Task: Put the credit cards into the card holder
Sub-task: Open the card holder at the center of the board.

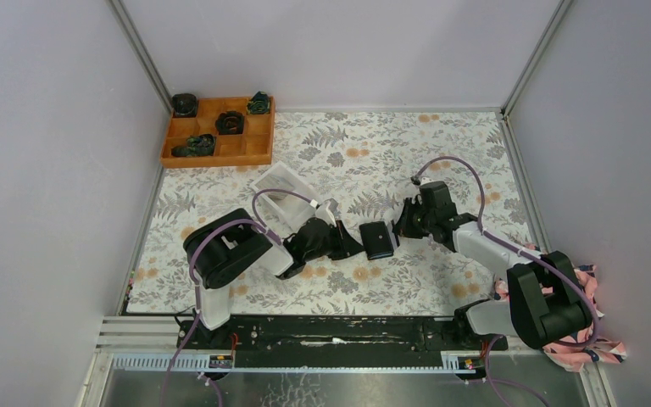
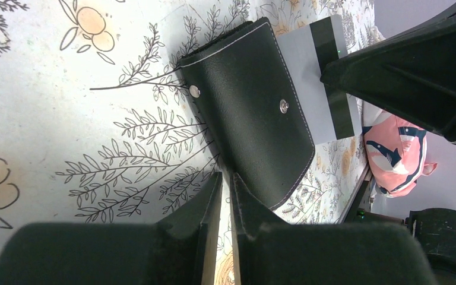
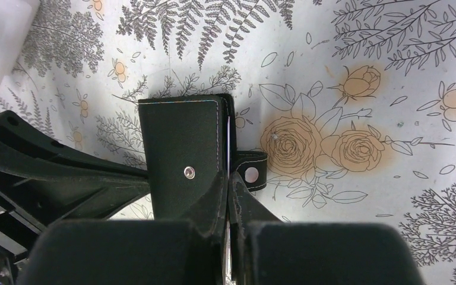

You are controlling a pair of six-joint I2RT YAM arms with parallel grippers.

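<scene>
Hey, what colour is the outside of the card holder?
Black, with pale stitching along the edge of the card holder; the left wrist view shows it best.

Bright, soft light from above fills all three views, leaving only faint, short shadows on the white floral-printed tablecloth (image 1: 373,161). The black leather-like folding card holder (image 2: 255,113) carries a dull sheen, and its metal snaps glint. Close to each wrist lens, the left gripper's black fingers (image 2: 190,231) and the right gripper's black fingers (image 3: 205,208) are out of focus; the cloth is sharp.
</scene>
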